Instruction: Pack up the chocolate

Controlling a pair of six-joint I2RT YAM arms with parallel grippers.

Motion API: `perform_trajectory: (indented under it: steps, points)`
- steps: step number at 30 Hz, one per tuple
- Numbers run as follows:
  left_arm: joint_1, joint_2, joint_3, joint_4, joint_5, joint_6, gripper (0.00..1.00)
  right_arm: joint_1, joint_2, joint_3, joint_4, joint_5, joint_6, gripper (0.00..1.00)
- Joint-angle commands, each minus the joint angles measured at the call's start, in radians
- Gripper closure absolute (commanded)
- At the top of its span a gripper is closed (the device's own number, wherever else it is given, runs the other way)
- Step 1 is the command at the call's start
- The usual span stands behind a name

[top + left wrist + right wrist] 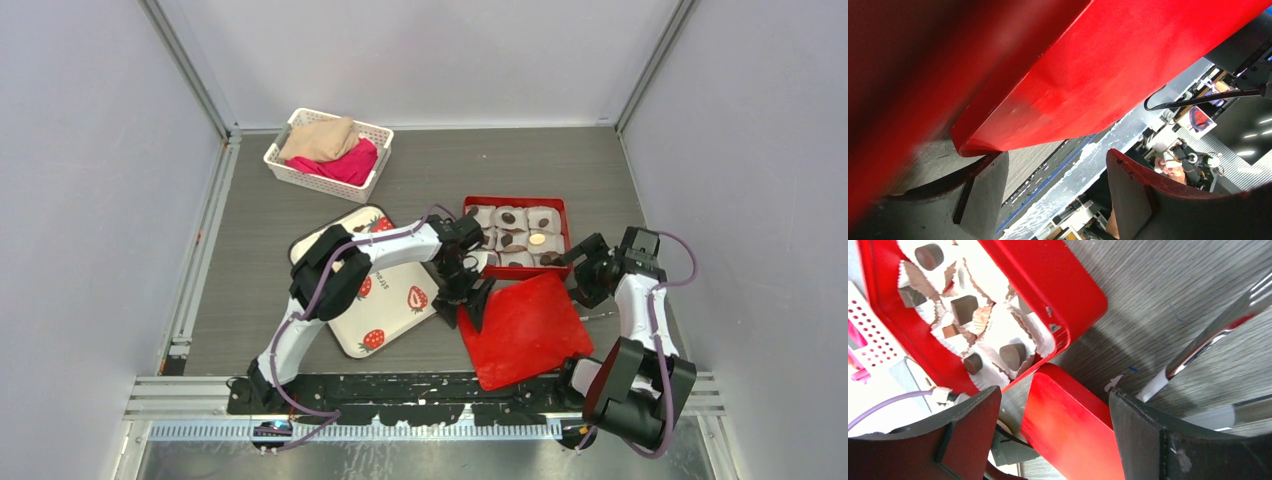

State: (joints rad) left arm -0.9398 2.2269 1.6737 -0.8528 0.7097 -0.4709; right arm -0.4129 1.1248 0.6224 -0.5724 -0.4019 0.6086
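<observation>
1. While the left pincer (1055, 165) stands with its fingers apart, a corner of the red lid (1108, 75) rests against its left finger. The lid fills most of that wrist view, and nothing is clamped.
2. The right pincer (1053, 397) is also spread wide. Another corner of the lid pokes in between its fingers, with neither finger seen pressing on it.
3. The lid lies on the table (560, 160) between the two pincers, just in front of the box (1058, 285).
4. The box is open, and the chocolate (964, 308) sits inside it in white paper cups (998, 330).
5. From above, the left wrist covers the box's near left corner.
6. A metal fork lies on the table just in front of the right pincer, beside the lid.
7. The left arm reaches across a strawberry-print tray (395, 320), left of the lid.
8. A white basket (310, 178) of cloths (335, 150) stands well apart at the far left.
</observation>
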Motion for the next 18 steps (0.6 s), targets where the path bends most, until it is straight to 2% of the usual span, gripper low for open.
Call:
perform_trajectory:
  steps: [1,7,15,18]
  points:
    - [-0.004,0.024,0.045,0.041,0.036,0.002,0.28,0.006,-0.053,-0.016,-0.067,-0.192,0.057,0.19]
    - [-0.004,0.024,0.052,0.037,0.032,0.006,0.28,0.006,-0.084,-0.03,-0.13,-0.276,0.029,0.29]
    - [0.002,0.004,0.075,0.021,0.011,0.018,0.28,0.007,-0.118,-0.036,-0.159,-0.36,0.022,0.5]
    - [0.007,0.001,0.086,0.018,0.005,0.017,0.28,0.008,-0.12,-0.019,-0.164,-0.391,0.017,0.52]
